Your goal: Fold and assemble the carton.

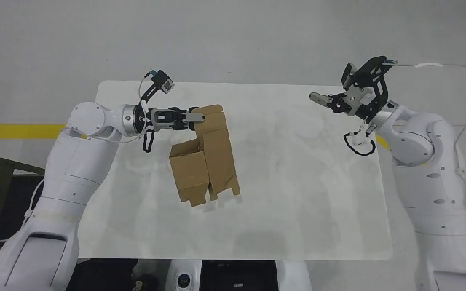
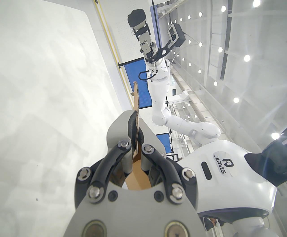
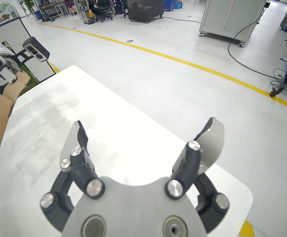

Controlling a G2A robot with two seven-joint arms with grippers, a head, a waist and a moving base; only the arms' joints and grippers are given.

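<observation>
A brown cardboard carton [image 1: 204, 156] hangs partly opened over the left half of the white table [image 1: 306, 211], its flaps pointing toward the near edge. My left gripper [image 1: 195, 116] is shut on the carton's far upper flap [image 2: 135, 105], whose thin edge runs between the fingers [image 2: 122, 137] in the left wrist view. My right gripper [image 1: 318, 97] is open and holds nothing, raised over the table's far right part, well apart from the carton. In the right wrist view its fingers [image 3: 78, 132] spread wide over the table corner, and the carton [image 3: 9, 98] sits at the frame's edge.
The table's right half and near side hold nothing. A yellow floor line [image 3: 179, 60] runs past the table's far edge. Carts and cabinets [image 3: 228, 18] stand in the room beyond.
</observation>
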